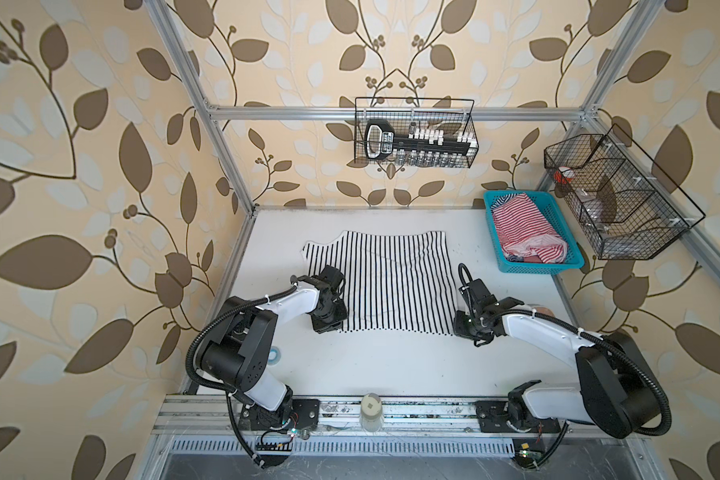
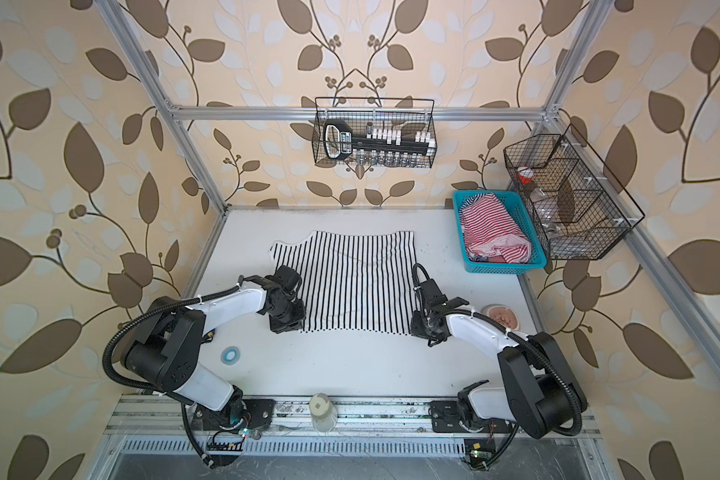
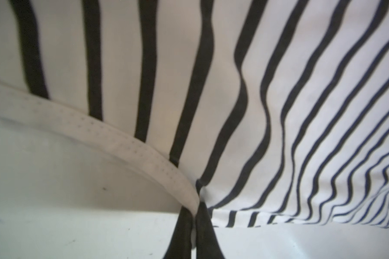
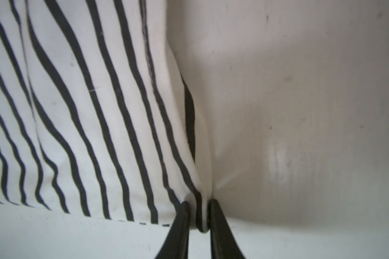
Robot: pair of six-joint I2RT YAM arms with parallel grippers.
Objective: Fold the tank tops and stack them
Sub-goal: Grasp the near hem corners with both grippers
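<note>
The black-striped tank top [image 1: 385, 280] lies spread flat on the white table [image 1: 391, 365]. The left pincer [image 3: 194, 215] is pinched tight on its near left corner, and the right pincer [image 4: 199, 220] is clamped on its near right corner. The red-striped tank top [image 1: 524, 230] sits crumpled in the blue basket [image 1: 574, 257] at the far right.

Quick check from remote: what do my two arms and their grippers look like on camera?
Both arms have white link shells, black joint housings and black corrugated cable conduit held by white zip ties. The left gripper and right gripper have slim, tapered black fingers. No markings are legible.
</note>
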